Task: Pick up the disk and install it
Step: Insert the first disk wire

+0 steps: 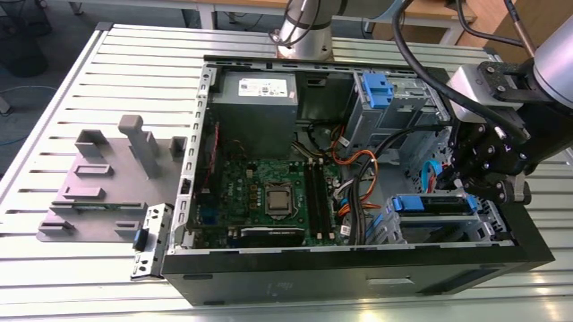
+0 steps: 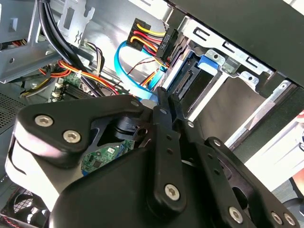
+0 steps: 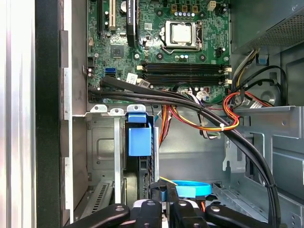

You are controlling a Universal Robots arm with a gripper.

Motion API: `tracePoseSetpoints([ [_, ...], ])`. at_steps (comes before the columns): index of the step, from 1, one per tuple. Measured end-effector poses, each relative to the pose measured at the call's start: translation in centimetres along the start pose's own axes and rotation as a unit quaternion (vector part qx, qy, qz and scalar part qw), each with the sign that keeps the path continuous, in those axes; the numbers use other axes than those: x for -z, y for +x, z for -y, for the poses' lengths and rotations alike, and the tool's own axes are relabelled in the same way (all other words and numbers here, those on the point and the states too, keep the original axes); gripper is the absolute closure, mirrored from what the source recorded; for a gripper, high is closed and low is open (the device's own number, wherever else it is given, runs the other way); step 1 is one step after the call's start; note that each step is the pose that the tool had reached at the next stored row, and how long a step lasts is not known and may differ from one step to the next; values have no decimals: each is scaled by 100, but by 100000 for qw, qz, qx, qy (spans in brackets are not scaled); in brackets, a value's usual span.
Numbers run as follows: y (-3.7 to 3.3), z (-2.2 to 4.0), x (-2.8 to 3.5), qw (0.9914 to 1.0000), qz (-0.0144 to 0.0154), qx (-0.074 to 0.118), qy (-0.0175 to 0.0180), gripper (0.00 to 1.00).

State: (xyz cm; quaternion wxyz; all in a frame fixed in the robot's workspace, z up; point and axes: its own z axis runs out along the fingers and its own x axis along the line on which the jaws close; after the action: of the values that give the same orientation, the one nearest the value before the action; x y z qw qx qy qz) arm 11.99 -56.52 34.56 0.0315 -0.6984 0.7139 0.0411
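The disk (image 1: 436,205) lies in the lower bay at the near right corner of the open computer case (image 1: 358,278), its blue bracket facing up. In the first wrist view the disk (image 3: 140,137) stands edge-on between the bay's metal rails, blue tab toward the motherboard. The second wrist view shows the disk (image 2: 197,83) with its connector end toward me. My gripper (image 1: 467,190) hangs over the disk's end nearest the exterior view's right. Its fingers sit close together at that end in both wrist views, gripper (image 2: 167,99) and gripper (image 3: 165,202), with nothing seen between them.
A grey power-supply box (image 1: 259,90) and a blue-latched drive cage (image 1: 380,94) fill the case's far side. The motherboard (image 1: 268,194) lies in the middle. Orange, black and blue cables (image 3: 190,102) cross beside the bay. A grey fixture plate (image 1: 98,188) rests on the slatted table.
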Motion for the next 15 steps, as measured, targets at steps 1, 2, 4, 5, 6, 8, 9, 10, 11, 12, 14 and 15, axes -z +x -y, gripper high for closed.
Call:
tracePoseSetpoints([
  [1, 0, 0, 0, 100000, -3, 0, -1, 84],
  [2, 0, 0, -4, 100000, -1, -1, -2, 84],
  [4, 0, 0, -2, 100000, 0, -1, 0, 84],
  [5, 0, 0, -2, 100000, 1, 0, 1, 84],
  [6, 0, 0, -3, 100000, 0, -1, 1, 84],
  [8, 1, -1, -10, 100000, -11, 3, 0, 84],
  [9, 1, -4, -14, 100000, -7, -2, 1, 84],
  [10, 2, -7, -19, 100000, 1, 0, 0, 84],
  [11, 2, -9, -21, 100000, -5, 0, -1, 84],
  [12, 3, -10, -22, 100000, -10, 1, 1, 84],
  [14, 14, -10, -24, 100000, 6, 4, -1, 84],
  [15, 19, -10, -23, 100000, -2, 1, 0, 84],
])
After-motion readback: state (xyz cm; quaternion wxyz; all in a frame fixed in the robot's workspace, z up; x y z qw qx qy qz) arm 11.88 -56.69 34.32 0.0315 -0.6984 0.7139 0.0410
